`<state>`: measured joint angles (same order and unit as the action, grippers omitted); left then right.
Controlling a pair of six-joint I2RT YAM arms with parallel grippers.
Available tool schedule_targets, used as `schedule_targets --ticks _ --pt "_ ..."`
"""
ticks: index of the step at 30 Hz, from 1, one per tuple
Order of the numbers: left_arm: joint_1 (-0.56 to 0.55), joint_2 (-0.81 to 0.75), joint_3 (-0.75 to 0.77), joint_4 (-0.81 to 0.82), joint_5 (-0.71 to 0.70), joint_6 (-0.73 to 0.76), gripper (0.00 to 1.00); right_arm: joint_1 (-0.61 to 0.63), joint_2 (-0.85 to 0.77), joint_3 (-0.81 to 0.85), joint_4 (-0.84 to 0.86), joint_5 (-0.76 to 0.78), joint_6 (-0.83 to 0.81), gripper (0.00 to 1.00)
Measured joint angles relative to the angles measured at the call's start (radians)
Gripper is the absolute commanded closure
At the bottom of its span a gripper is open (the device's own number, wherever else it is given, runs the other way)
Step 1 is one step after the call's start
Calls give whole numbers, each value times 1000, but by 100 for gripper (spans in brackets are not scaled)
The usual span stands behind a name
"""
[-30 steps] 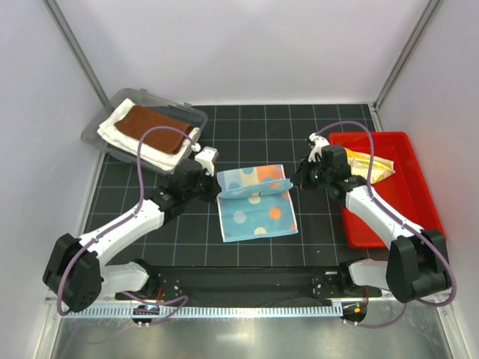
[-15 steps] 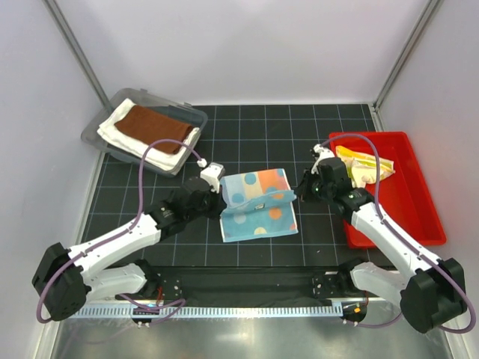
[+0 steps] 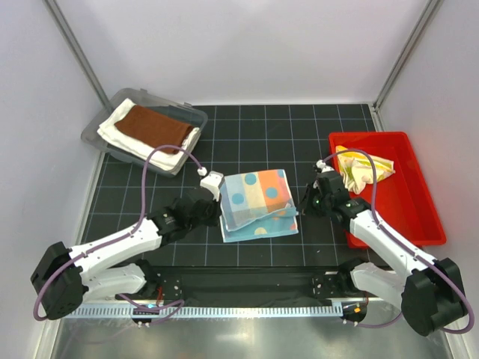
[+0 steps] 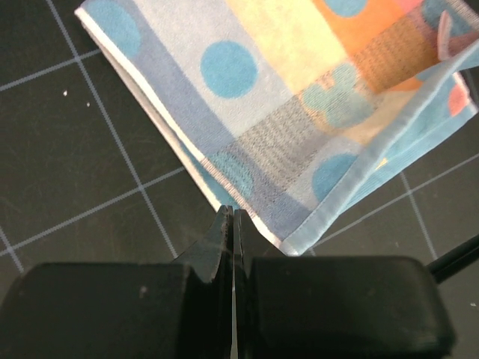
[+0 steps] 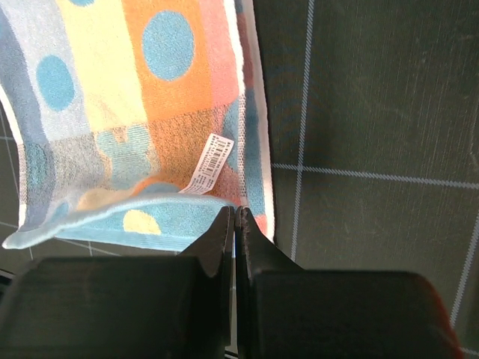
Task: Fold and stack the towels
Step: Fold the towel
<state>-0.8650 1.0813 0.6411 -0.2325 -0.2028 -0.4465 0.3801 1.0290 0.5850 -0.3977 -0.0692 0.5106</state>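
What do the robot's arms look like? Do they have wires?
The left arm and right arm are made of smooth white tubes joined by chunky black joints. A thin purple cable loops along each one. The left pincer and right pincer are black and narrow to a thin tip.

Soft cloth dotted towel (image 3: 258,202) on matt black gridded mat (image 3: 247,127).

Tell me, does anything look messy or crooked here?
Yes. The dotted towel is folded unevenly: its top layer sits crooked, so the bottom layer peeks out along the near edge. The yellow towel lies crumpled in the red bin, not folded yet.
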Motion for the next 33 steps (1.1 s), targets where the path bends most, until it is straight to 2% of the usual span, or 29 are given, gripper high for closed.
schedule_targets --ticks 4,6,7,9,10,12,13,19,23,28,33 --pt "-61 -13 -29 -18 -71 -3 100 1 0 -24 2 -1 19 99" --pt "-77 -13 -33 -25 -86 -12 100 2 0 -36 3 -4 23 95" --pt "-77 -13 -34 -27 -88 -19 96 2 0 -40 3 -8 26 83" --pt "-77 -13 -34 -29 -92 -41 79 3 0 -40 -4 -11 42 70" --pt "-77 -12 -34 -29 -90 -55 62 3 0 -40 -8 -10 48 59" --pt "-77 -4 -34 -27 -81 -101 59 4 0 -38 -30 -2 65 50" --pt "-77 5 -33 -26 -74 -125 59 4 -1 -37 -46 5 73 48" --pt "-77 114 -23 -26 -32 -250 53 4 6 6 -106 35 126 49" --pt "-77 179 -22 -26 -32 -309 48 4 86 17 -85 41 146 50" --pt "-77 258 -22 -27 -32 -351 50 11 176 -25 -30 39 151 50" --pt "-77 280 -22 -28 -42 -367 55 22 162 -69 27 18 158 54"
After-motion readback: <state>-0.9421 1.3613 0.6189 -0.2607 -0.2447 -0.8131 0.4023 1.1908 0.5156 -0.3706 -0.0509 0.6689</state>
